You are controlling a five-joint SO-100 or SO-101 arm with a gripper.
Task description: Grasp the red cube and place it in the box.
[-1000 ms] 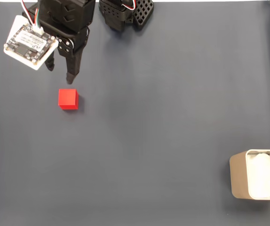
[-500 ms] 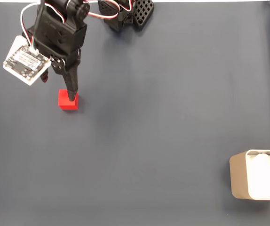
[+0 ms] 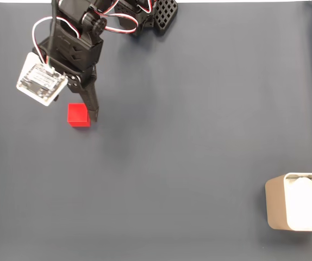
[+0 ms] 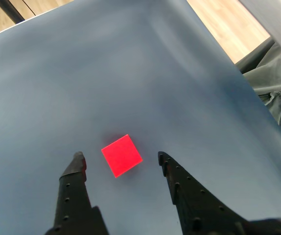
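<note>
The tool (image 4: 118, 159) has its 2 fingers spread apart, with the red cube (image 4: 122, 155) lying between them on the dark blue-grey surface (image 4: 130, 78). In the wrist view the cube sits slightly beyond the fingertips and touches neither one; there is a gap on each side, the cube roughly midway between the fingers. The cube is turned at an angle to the fingers, so one corner points toward the camera.

In the fixed view the arm reaches down from the far left of the surface (image 3: 188, 136), and the red cube (image 3: 79, 115) rests flat at the left side. 1 dark finger (image 3: 93, 109) comes down just beside the cube's right edge, its tip level with the cube's near half. A white circuit board (image 3: 41, 80) rides on the arm, up and left of the cube.

The box (image 3: 278, 209) stands at the near right corner, well apart from the cube and the tool, its right side cut off by the frame edge. White padding (image 3: 304, 209) lies inside it.
</note>
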